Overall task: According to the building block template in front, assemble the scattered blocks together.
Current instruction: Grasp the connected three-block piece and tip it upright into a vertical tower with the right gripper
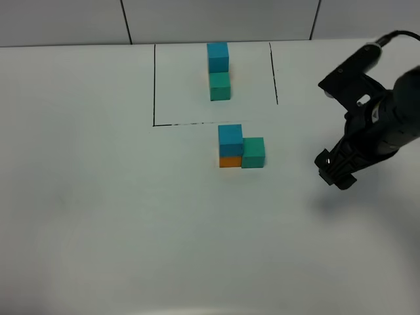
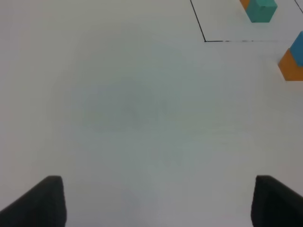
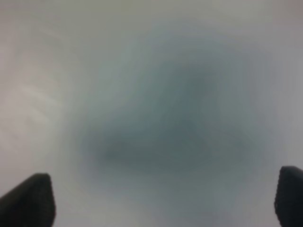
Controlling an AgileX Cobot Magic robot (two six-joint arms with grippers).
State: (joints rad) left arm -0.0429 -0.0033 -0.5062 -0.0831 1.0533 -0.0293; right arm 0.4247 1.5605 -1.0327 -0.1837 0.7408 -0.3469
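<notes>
The building block template is a blue cube (image 1: 218, 57) joined to a teal-green cube (image 1: 220, 86) inside a thin black outline (image 1: 154, 85). Just in front of the outline, the loose blue cube (image 1: 230, 138) appears to sit on the orange cube (image 1: 230, 161). The loose teal-green cube (image 1: 253, 152) touches their right side. My right gripper (image 1: 335, 172) hovers to the right of this group, apart from it. In the right wrist view it (image 3: 163, 198) is open and empty over blurred table. My left gripper (image 2: 158, 203) is open and empty, and is not seen in the exterior view.
The left wrist view shows the outline's corner (image 2: 204, 41), a teal-green cube (image 2: 261, 9) and the orange cube (image 2: 289, 66) at its far edge. The white table (image 1: 98, 210) meets a tiled wall (image 1: 216, 20) at the back.
</notes>
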